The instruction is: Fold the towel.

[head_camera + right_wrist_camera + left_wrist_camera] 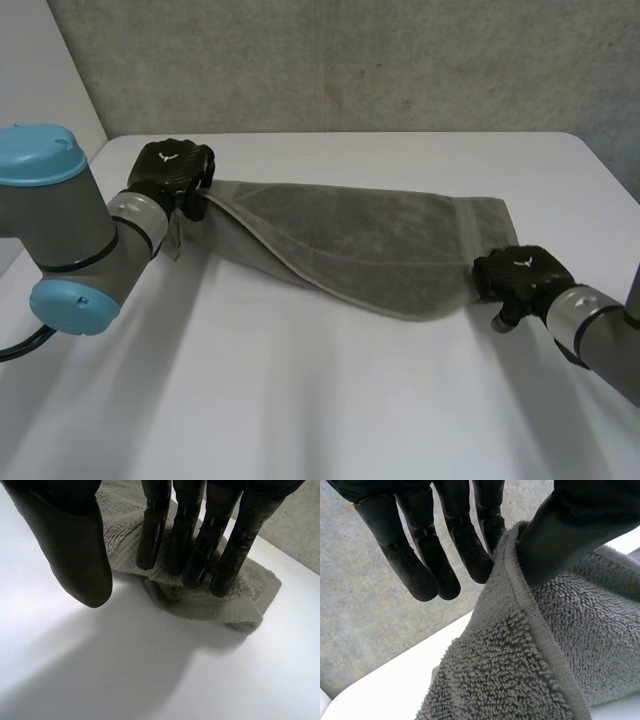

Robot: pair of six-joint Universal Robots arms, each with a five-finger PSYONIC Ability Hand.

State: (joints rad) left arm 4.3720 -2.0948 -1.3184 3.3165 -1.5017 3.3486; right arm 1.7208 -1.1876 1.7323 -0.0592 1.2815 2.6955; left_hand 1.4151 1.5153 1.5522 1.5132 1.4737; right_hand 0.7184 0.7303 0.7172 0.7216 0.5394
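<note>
Left hand: pinches towel at its far-left corner, raised. Right hand: straight fingers press the near-right corner to the table. Step: first fold, apparently. Next move: probably a firm right grasp.

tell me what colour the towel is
Plain grey; the towel has no pattern, clearest in the left wrist view.

Robot lab or test bench, plain white table, rough grey concrete wall, two robot arms.
</note>
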